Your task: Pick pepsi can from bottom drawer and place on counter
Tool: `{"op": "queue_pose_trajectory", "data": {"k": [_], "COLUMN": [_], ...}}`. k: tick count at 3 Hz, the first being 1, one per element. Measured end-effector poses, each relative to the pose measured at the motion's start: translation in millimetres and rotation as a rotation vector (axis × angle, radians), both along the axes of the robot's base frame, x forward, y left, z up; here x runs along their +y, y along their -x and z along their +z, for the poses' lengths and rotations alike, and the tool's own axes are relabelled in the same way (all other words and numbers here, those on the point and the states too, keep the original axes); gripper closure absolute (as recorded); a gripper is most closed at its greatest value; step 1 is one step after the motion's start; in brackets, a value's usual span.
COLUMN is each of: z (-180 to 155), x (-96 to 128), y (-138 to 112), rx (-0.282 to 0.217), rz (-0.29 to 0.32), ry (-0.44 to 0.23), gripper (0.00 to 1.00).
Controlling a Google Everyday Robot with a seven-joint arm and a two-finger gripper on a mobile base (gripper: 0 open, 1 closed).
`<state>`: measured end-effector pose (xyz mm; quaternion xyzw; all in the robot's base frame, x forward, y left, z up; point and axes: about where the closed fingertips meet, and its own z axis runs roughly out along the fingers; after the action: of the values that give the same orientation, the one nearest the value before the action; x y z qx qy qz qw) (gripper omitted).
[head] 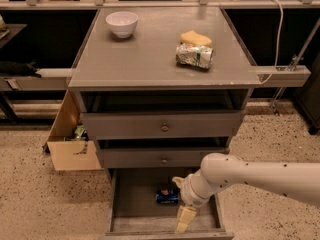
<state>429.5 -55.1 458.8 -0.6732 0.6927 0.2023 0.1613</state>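
Note:
The pepsi can, blue with silver ends, lies on its side on the floor of the open bottom drawer, about midway from front to back. My gripper is down inside the drawer, just right of the can. Its pale yellow fingers stand apart, one tip behind the can's right end and one in front of it. They hold nothing. The white arm reaches in from the right. The grey counter is the cabinet's top above.
On the counter stand a white bowl at the back left, a yellow sponge and a crumpled green-and-white can at the right. Two shut drawers with knobs sit above. A cardboard box stands left of the cabinet.

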Motion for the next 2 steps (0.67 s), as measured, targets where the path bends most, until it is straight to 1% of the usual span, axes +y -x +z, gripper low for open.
{"op": "queue_pose_trajectory", "data": {"k": [1,2], "z": [-10,-50], "x": [-1,-9], "y": [-4,-28], "rx": [0.000,-0.019], "rz": [-0.013,-0.036], "ry": [-0.008,-0.033], "gripper": [0.00,0.00]}}
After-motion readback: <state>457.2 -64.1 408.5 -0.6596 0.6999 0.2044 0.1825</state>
